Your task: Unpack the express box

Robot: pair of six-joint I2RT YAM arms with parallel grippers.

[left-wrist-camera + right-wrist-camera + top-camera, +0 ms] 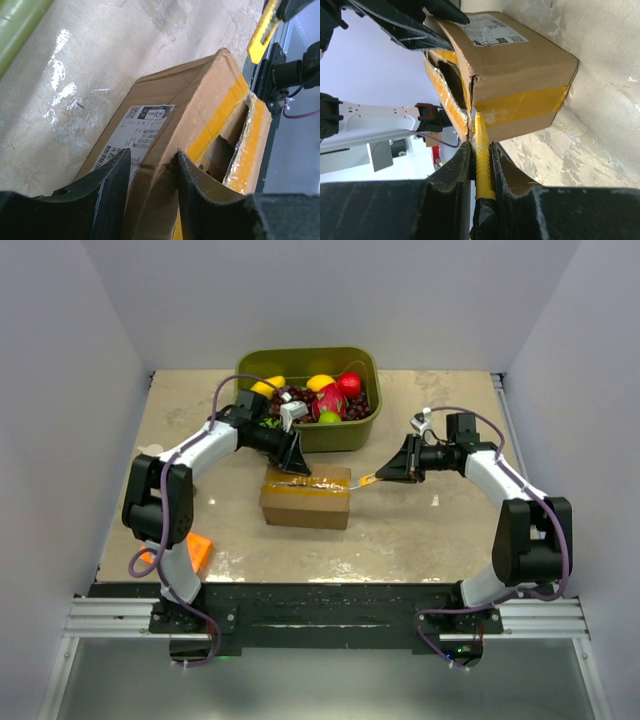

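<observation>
The left arm's fingers [107,192] pinch the label-side top edge of the brown, shoebox-shaped cardboard express box [307,502], which lies mid-tabletop [420,530] with its long axis running left to right between the arms. Its glossy yellowish tape [220,112] is torn open along the top seam, the edges ragged and crinkled. Just off the box's right end, the right arm's fingers [447,185] clamp a slim yellow utility knife [482,160], tip at that seam.
</observation>
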